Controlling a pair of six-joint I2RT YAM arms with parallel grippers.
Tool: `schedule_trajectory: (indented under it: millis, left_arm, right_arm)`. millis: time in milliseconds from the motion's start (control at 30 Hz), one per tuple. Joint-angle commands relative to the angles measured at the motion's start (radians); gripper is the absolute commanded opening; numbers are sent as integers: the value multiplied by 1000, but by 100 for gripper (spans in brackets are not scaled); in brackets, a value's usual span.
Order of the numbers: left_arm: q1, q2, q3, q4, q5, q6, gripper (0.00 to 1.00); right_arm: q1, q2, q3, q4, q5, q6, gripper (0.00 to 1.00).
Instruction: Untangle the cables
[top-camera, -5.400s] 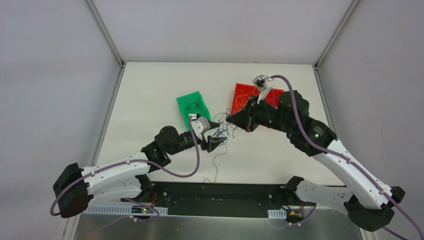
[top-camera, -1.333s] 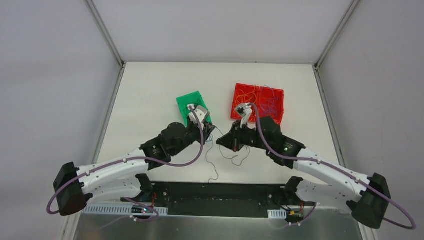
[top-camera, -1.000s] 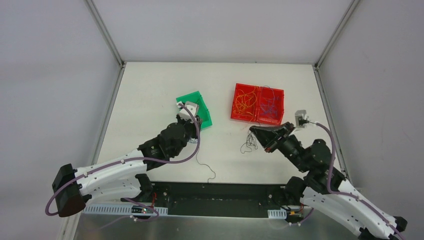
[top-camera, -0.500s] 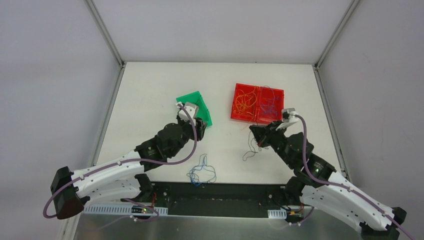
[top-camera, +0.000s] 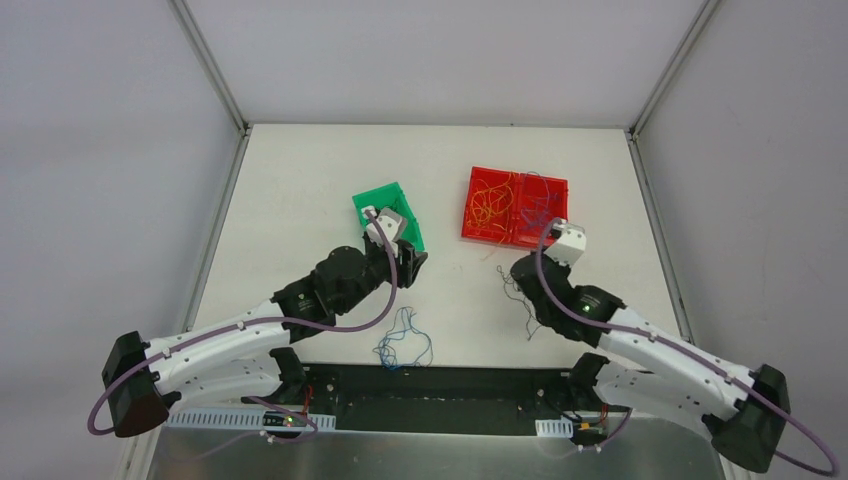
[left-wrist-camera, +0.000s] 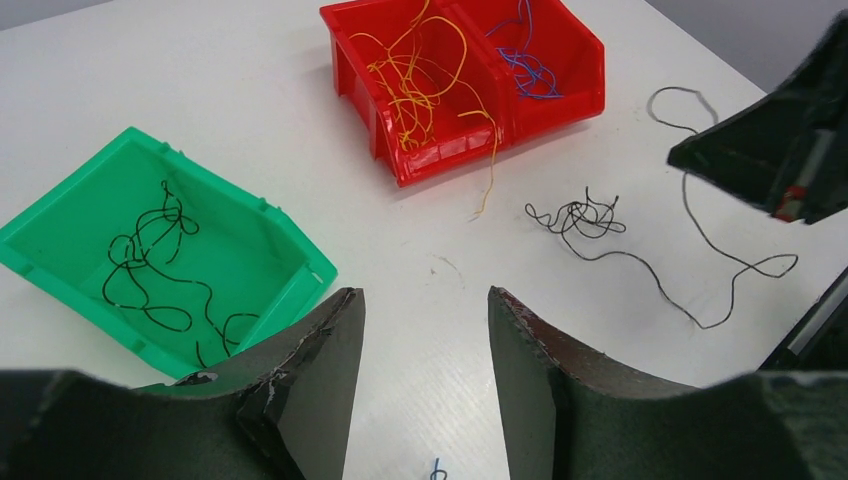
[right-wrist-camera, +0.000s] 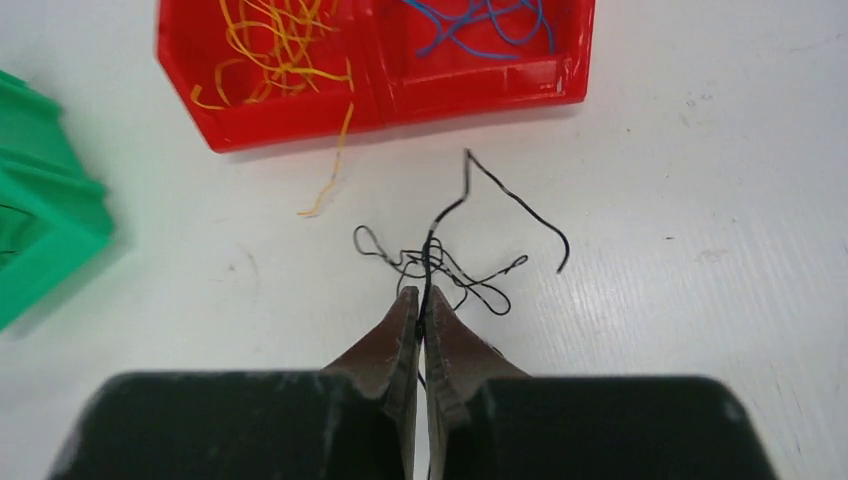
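Observation:
A black cable lies in a loose tangle on the table in front of the red bin, and my right gripper is shut on one strand of it. From above, that cable trails below the right gripper. A small bunch of blue cables lies loose near the table's front edge. My left gripper stands open with nothing between its fingers, beside the green bin's near corner. The black tangle is also in the left wrist view.
A green bin holds a black cable. The red two-part bin holds orange-yellow cables on the left and blue cables on the right; one orange strand hangs over its front wall.
My left gripper is part open, and the blue bunch now lies by the front edge. The right arm swung right with the black cable, then came back toward the red bin.

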Motion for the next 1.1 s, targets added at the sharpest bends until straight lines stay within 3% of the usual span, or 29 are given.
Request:
schedule_trajectory:
  millis: [0, 133, 267, 300, 367, 433, 500, 633, 800, 1000, 1067]
  left_arm:
    - [1, 4, 4, 47, 32, 3, 50]
    - [2, 16, 11, 45, 48, -7, 50]
    - [0, 17, 15, 40, 66, -16, 50]
    - [2, 15, 14, 39, 67, -17, 50]
    - [2, 7, 13, 39, 66, -17, 50]
    - [1, 1, 10, 40, 65, -17, 50]
    - [2, -5, 8, 38, 64, -17, 50]
    - [2, -9, 7, 40, 62, -14, 50]
    - [1, -3, 8, 39, 53, -10, 50]
    - [1, -4, 8, 38, 49, -7, 50]
    - [0, -6, 10, 34, 42, -7, 50]
  right_arm:
    - [-52, 168, 10, 12, -68, 9, 4]
    - [-215, 329, 27, 76, -327, -45, 0]
    - [-255, 404, 33, 110, -384, -63, 6]
    - [-256, 413, 36, 110, -385, -67, 14]
    - [-256, 427, 40, 109, -385, -69, 50]
    - [-257, 428, 40, 109, -387, -67, 79]
    - [-257, 423, 37, 110, -392, -61, 90]
    - [-254, 405, 33, 101, -398, -45, 97]
    - [-239, 394, 17, 103, -383, -35, 99]
    - [-225, 538, 57, 50, -366, 46, 94]
    - [-221, 554, 61, 51, -358, 59, 87]
